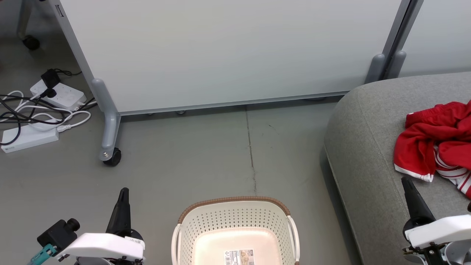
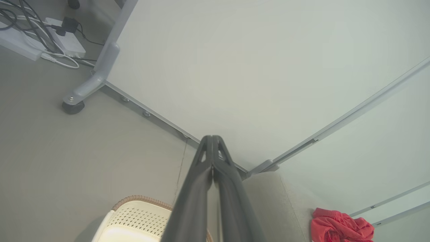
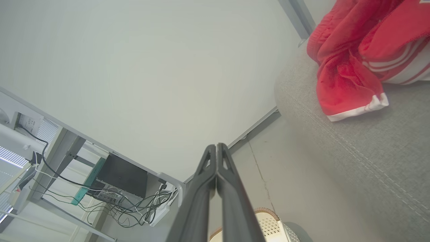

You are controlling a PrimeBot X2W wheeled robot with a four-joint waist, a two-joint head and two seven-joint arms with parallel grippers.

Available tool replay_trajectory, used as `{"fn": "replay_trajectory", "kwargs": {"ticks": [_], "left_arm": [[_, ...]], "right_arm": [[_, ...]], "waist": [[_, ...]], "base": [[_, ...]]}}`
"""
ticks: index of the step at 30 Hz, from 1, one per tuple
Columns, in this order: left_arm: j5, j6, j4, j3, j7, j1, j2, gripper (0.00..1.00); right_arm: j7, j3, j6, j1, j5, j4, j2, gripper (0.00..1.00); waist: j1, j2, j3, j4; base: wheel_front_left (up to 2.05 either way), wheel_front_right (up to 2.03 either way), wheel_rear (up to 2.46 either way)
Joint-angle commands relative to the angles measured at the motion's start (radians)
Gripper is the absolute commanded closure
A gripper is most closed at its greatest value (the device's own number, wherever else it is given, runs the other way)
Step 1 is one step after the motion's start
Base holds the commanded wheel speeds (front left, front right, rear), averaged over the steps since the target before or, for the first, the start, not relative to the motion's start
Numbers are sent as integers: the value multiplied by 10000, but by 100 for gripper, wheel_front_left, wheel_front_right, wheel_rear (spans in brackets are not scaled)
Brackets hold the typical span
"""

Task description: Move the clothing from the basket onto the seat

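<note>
The premises were a lab or office test space rather than a home. White partition panels [image 1: 228, 55] stood on grey legs with castors [image 1: 112, 157] over a bare concrete floor [image 1: 206, 154]. Power strips [image 1: 59, 95] and tangled cables [image 1: 22, 110] lay loose. A black computer box [image 3: 122, 174] sat under a metal-framed desk [image 3: 63, 151]. A grey sofa [image 1: 364, 147] and laundry basket [image 1: 235, 217] stood among these.

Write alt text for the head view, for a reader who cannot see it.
Red clothing lies on the grey seat at right. The cream basket, lower centre, holds no clothing; the left gripper and right gripper flank it, shut.
</note>
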Motion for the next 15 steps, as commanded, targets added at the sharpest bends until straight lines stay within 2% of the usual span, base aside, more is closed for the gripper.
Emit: {"fn": "replay_trajectory", "kwargs": {"ticks": [1,15], "left_arm": [[-275,-94,-61,91,30,-309,50,100],[-1753,-425,98,251,264,-646,-124,100]], "right_arm": [[90,-79,5,-319,304,-55,-97,100],[449,-442,9,-629,1913,354,-126,100]], "waist": [[0,0,2,0],[0,0,21,-6]], "base": [[0,0,0],[0,0,0]]}}
